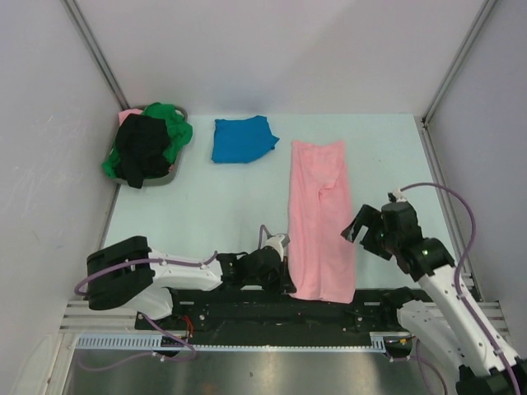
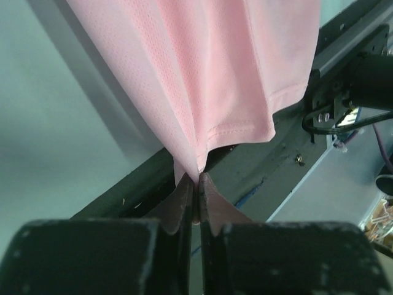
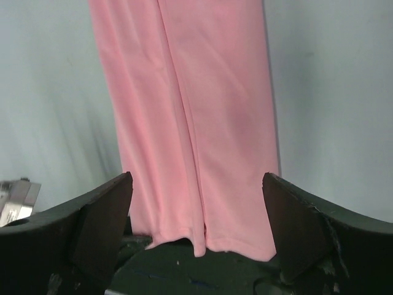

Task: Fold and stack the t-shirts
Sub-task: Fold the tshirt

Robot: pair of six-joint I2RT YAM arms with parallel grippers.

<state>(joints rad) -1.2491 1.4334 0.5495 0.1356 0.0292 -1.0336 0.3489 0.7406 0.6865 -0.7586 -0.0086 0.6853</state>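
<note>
Step in hand, as judged: crosswise fold of the pink t-shirt (image 1: 319, 218). It is lying as 1 narrow strip, its long axis pointing from the table's (image 1: 206, 214) far edge toward the near edge, with the hem overhanging that edge. The left gripper (image 2: 196, 181) is pinching the hem's left corner, jaws nearly closed. The right gripper (image 1: 365, 232) is hovering wide open and empty, so the next move is calling for a grip on the right corner.

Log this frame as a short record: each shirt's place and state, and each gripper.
pink t-shirt: folded into a long strip on the table, near end over the front edge
left gripper: shut on the pink t-shirt's near left corner
right gripper: open, by the strip's right edge, holding nothing
blue t-shirt: folded, alone at the far side
black t-shirt, green t-shirt: heaped unfolded in the basket, far left
stack: not started
</note>
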